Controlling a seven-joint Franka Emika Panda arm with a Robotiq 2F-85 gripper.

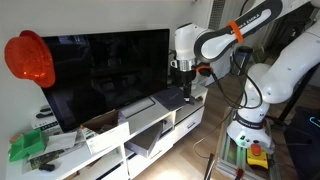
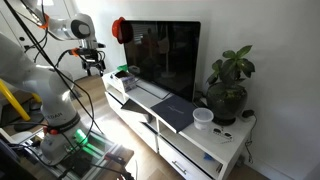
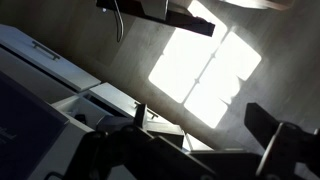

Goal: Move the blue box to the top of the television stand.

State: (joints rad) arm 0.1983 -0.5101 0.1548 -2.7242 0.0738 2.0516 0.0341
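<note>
The blue box [image 1: 170,99] is a dark low bin resting on the flat top of the long white television stand [image 1: 190,118], in front of the black TV's corner. It also shows in an exterior view [image 2: 176,110] on the stand's top [image 2: 230,135]. My gripper [image 1: 186,90] hangs out in front of the stand [image 2: 94,66], apart from the box. In the wrist view my gripper [image 3: 200,120] has its dark fingers spread, with sunlit floor and part of the stand between them. It is open and empty.
A big black TV [image 1: 105,75] fills the stand's top. A brown cardboard box [image 1: 105,128] and a green box [image 1: 28,147] sit on the stand. A drawer [image 1: 150,135] is pulled out. A white cup [image 2: 203,118] and a potted plant [image 2: 228,88] stand at one end.
</note>
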